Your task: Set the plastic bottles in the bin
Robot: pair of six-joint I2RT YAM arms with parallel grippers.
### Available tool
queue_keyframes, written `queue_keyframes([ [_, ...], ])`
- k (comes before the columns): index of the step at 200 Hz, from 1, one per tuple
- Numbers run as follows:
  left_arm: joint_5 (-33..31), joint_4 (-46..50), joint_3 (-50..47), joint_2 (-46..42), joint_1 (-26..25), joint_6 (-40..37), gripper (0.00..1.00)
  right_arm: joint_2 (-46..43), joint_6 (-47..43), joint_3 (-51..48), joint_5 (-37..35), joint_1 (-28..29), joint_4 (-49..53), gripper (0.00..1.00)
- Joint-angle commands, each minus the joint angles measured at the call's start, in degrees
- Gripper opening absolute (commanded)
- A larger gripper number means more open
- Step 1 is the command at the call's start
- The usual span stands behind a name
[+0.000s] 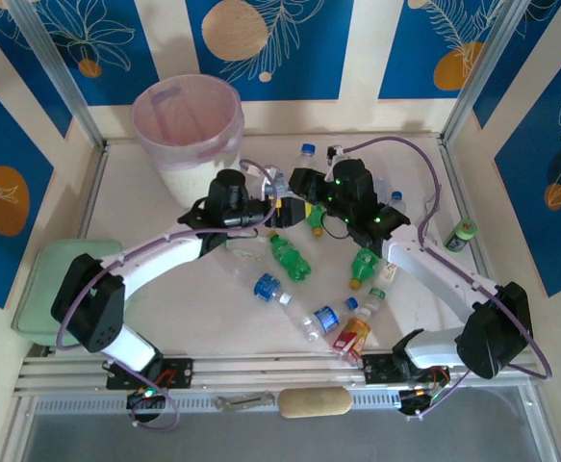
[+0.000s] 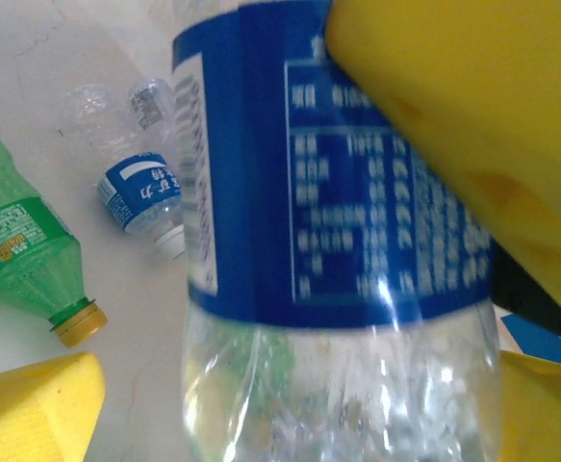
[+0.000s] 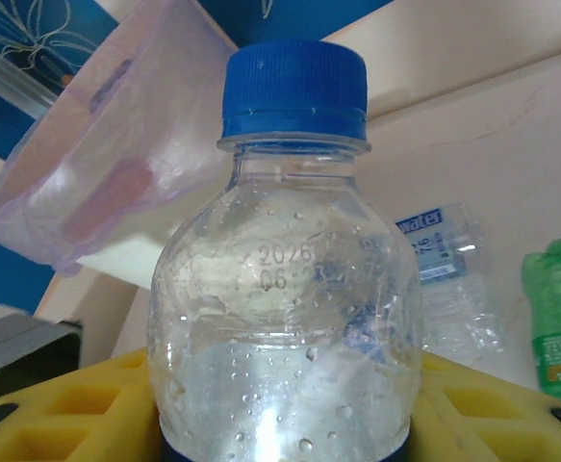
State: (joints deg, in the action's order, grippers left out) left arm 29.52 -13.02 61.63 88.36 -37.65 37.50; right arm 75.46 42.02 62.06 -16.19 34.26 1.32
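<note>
**Right wrist view: bottle clamped, bin just beyond**

Your right gripper (image 3: 285,409) has its yellow fingers (image 3: 78,404) pressed against both sides of a blue-capped clear bottle (image 3: 290,289), which points cap-up in that view. Behind the bottle you see the bin (image 3: 97,164) with its lilac-pink liner. On the table (image 3: 472,164) lie a crushed clear bottle (image 3: 448,279) and a green bottle (image 3: 557,318).

Your left gripper (image 2: 304,385) is spread. A blue-labelled clear bottle (image 2: 338,241) sits between its fingers (image 2: 30,409), and bare table shows between the lower-left finger and the bottle. A further yellow block (image 2: 453,115) overlaps the label's upper right. That block is a finger of the right gripper, and this is the same bottle the right gripper holds. Beyond it lie a yellow-capped green bottle (image 2: 20,250) and a small blue-labelled bottle (image 2: 140,197).

From the top external camera, both wrists meet near the table's middle, just in front of the bin, which stands at the far edge toward the left corner. Loose bottles are scattered from the middle toward the near edge. Among them, a red-orange labelled bottle (image 1: 354,335) lies closest to the right arm's base.
</note>
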Motion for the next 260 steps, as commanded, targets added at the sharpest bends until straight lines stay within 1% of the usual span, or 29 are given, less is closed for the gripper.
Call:
queue_keyframes([
  [1, 1.07, -0.99, 3.03, 0.39, -0.38, -0.65, 0.95, -0.09, 1.37, 0.34, 2.15, 1.19, -2.37, 0.54],
  [21, 1.31, -0.67, 3.79, 1.1, -0.49, -1.11, 0.9, -0.42, 1.49, -0.16, 2.05, 2.01, -2.8, 0.54],
  [62, 3.64, -3.81, 3.94, 1.98, -0.5, 0.38, 0.65, 0.14, 2.25, -0.47, 2.81, 2.39, -3.28, 0.54],
  [105, 4.12, -4.65, 3.52, 1.23, -0.45, -0.16, 0.49, 0.23, 2.64, -0.54, 3.12, 2.3, -3.6, 0.54],
  [117, 3.57, -4.69, 3.2, 0.87, -0.42, -0.43, 0.49, 0.13, 2.5, -0.54, 3.31, 2.15, -3.51, 0.56],
  [129, 3.15, -4.99, 2.85, 0.47, -0.45, -0.71, 0.48, 0.08, 2.57, -0.54, 3.44, 2.04, -3.28, 0.64],
  [136, 2.94, -5.14, 2.69, 0.26, -0.46, -0.74, 0.48, 0.02, 2.7, -0.54, 3.29, 1.99, -3.15, 0.74],
  [142, 2.84, -5.09, 2.63, 0.16, -0.48, -0.84, 0.48, -0.05, 2.8, -0.54, 3.03, 1.95, -3.09, 0.86],
  [147, 2.75, -5.02, 2.6, 0.17, -0.47, -0.93, 0.48, -0.29, 2.94, -0.63, 2.66, 1.82, -2.92, 0.98],
  [149, 2.74, -4.96, 2.62, 0.09, -0.45, -1.0, 0.48, -0.37, 3.12, -0.63, 2.41, 1.79, -2.8, 1.0],
  [159, 2.46, -4.46, 2.7, -0.01, -0.5, -1.35, 0.48, -0.89, 4.09, -0.86, 1.23, 1.17, -2.51, 0.99],
  [175, 1.76, -2.8, 2.83, -0.27, -0.25, -2.61, 0.48, -2.25, 5.78, -1.93, 1.46, -1.04, -2.82, 0.99],
  [200, 0.0, 2.85, 4.11, -0.9, 1.2, -6.27, 0.49, -5.63, 6.92, -4.05, 2.49, -4.81, -3.28, 0.99],
  [215, -1.8, 7.8, 5.78, -1.18, 3.07, -9.11, 0.49, -8.1, 6.02, -5.75, 1.74, -6.3, -3.87, 0.99],
  [231, -2.08, 12.19, 8.45, -0.88, 5.67, -11.92, 0.49, -10.97, 5.97, -8.1, 2.03, -8.21, -4.62, 0.99],
  [260, -4.43, 19.34, 15.68, -0.69, 10.45, -17.16, 0.49, -14.74, 5.27, -11.34, 1.91, -10.49, -3.82, 0.99],
])
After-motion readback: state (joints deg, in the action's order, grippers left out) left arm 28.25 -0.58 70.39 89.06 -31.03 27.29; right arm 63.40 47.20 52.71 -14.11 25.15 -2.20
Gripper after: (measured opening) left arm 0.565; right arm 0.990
